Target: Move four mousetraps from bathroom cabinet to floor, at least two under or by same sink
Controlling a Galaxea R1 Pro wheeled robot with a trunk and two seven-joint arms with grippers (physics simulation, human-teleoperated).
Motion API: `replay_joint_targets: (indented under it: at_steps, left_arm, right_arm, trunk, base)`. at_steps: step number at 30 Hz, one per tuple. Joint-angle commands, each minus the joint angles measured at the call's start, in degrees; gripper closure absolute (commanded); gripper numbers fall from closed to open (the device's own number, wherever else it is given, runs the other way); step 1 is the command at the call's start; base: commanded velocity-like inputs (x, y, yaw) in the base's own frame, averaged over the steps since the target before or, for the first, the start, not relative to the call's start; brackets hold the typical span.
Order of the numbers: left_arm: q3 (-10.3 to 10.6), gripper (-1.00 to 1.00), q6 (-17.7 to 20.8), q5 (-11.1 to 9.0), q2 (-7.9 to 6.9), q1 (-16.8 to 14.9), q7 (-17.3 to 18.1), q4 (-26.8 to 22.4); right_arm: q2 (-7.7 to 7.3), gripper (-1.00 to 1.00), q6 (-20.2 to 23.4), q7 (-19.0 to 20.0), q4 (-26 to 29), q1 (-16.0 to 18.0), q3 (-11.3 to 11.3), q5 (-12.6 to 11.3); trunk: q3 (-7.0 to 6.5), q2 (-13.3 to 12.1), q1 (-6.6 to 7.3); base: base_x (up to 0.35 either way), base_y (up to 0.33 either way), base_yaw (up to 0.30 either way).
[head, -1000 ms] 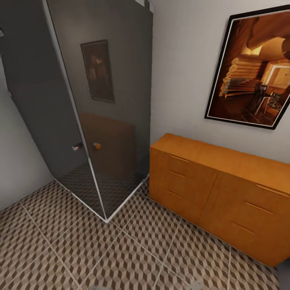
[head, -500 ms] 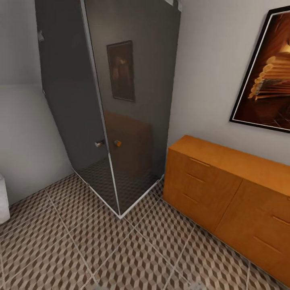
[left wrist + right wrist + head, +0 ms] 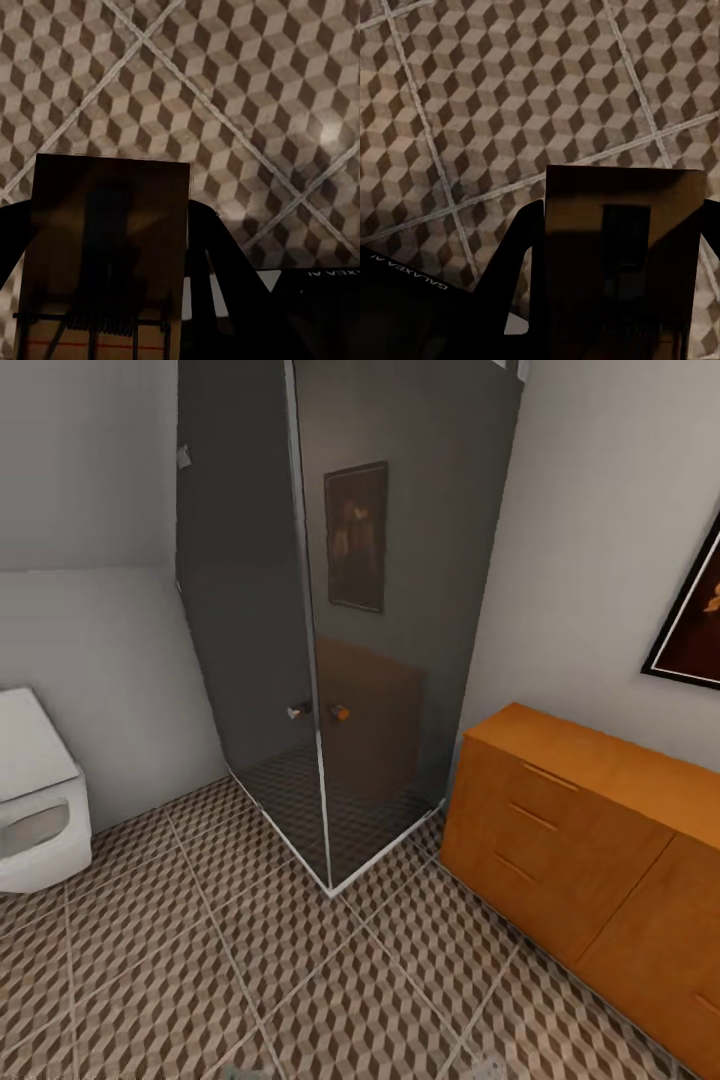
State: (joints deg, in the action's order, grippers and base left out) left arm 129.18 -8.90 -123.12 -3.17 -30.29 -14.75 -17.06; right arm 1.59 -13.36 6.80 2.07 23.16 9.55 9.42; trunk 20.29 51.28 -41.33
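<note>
In the left wrist view a flat dark-brown mousetrap (image 3: 112, 202) with a grey wire spring sits between dark fingers (image 3: 214, 255); my left gripper (image 3: 109, 240) is shut on it above the cube-patterned bathroom floor (image 3: 247, 90). My right gripper (image 3: 622, 232) is likewise shut on a second mousetrap (image 3: 622, 262) over the same tiles (image 3: 472, 97). The head view has the orange-brown cabinet (image 3: 560, 830) against the right wall, its drawers closed, and the floor (image 3: 200, 980) in front of it. The bathroom sink is out of view.
A dark glass shower enclosure (image 3: 400, 610) stands in the corner, its near edge reaching onto the tiles beside the cabinet. A white toilet (image 3: 35, 800) sits at the left wall. A framed picture (image 3: 695, 630) hangs above the cabinet.
The head view has swung left: shower and cabinet slid rightward in the picture, most of the framed picture left it, and the toilet came in at the left.
</note>
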Motion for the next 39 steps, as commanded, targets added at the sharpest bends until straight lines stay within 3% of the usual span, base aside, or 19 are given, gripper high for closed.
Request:
replay_joint_targets:
  at_steps: [1,17,21,30,39]
  left_arm:
    - [0.49,1.0,-0.41,-0.36,-0.04,-0.12,-0.21,-0.25]
    - [0.45,1.0,-0.5,-0.54,-0.25,-0.12,-0.5,-0.1]
    - [0.45,1.0,-0.5,-0.54,-0.25,-0.12,-0.54,-0.12]
    - [0.45,1.0,-0.5,-0.54,-0.19,-0.12,-0.46,-0.19]
    - [0.45,1.0,-0.5,-0.54,-0.19,-0.12,-0.46,-0.18]
  right_arm:
    - [-0.01,1.0,-0.18,0.14,-0.05,0.04,0.12,0.16]
    - [-0.01,1.0,-3.38,-0.22,-0.03,0.04,0.04,-0.44]
    - [-0.08,1.0,-3.83,-2.28,0.02,0.04,0.03,-0.52]
    - [-0.05,1.0,-7.88,-10.76,-0.62,0.04,-0.05,-0.56]
    - [-0.05,1.0,-8.81,-12.22,-1.47,-0.13,-0.27,-0.83]
  trunk:
    - [0.07,0.06,-0.01]
    - [0.07,0.06,-0.01]
    - [0.07,0.06,-0.01]
    - [0.07,0.06,-0.01]
    - [0.07,0.06,-0.01]
  base:
    - [0.0,0.0,0.289]
    - [0.0,0.0,0.289]
    - [0.0,0.0,0.289]
    - [0.0,0.0,0.288]
    - [0.0,0.0,0.254]
